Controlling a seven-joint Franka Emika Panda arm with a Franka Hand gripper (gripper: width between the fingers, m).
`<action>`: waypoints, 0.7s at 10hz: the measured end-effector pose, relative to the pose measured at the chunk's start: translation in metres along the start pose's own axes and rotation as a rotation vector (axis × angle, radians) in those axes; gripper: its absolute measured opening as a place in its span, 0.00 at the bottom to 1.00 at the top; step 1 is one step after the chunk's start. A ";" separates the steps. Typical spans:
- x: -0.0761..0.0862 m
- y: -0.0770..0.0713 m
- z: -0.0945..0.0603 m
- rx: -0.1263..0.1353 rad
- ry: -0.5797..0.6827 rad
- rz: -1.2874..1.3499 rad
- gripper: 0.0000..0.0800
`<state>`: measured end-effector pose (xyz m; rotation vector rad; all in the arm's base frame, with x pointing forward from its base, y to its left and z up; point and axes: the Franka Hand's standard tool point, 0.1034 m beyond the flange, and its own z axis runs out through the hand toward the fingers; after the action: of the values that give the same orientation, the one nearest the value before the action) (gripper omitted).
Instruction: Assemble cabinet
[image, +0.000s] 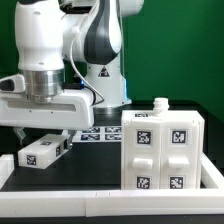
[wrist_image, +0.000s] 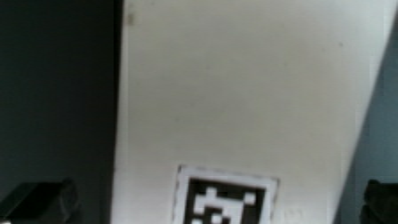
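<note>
Arm: the white Panda leans in over the exterior view's left half of the table, wrist pointing straight down.
Gripper: hanging right over the small panel. From the wrist camera the dark fingertips sit one on each side of the panel, so the jaws are spread wide and grip nothing.
Small panel: a little white tagged piece lying flat on the black table, directly beneath the hand. Up close its pale face fills the space between the fingers, with one black-and-white tag showing. Whether the fingers already reach down past its edges, I can't tell.
Cabinet: there's the big white box, upright at the exterior view's right and well apart from the hand. It has tags on its top and front, a front split into two door panels, and a small white peg poking up from its top.
Marker board: flat on the table at the back, between panel and cabinet.
Pedestal: the white robot base with the triangle sticker, behind the marker board.
Rim: a low white wall along the front and the exterior view's left edge.
In the way: the left rim runs close beside the panel, while the cabinet stands off to the right.
</note>
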<state>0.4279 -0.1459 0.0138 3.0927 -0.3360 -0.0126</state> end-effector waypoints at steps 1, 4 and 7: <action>-0.001 0.001 0.004 -0.004 0.001 -0.008 1.00; 0.000 0.000 0.006 -0.009 0.012 -0.019 0.88; 0.001 -0.004 0.006 -0.009 0.013 -0.028 0.70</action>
<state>0.4298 -0.1425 0.0078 3.0868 -0.2911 0.0048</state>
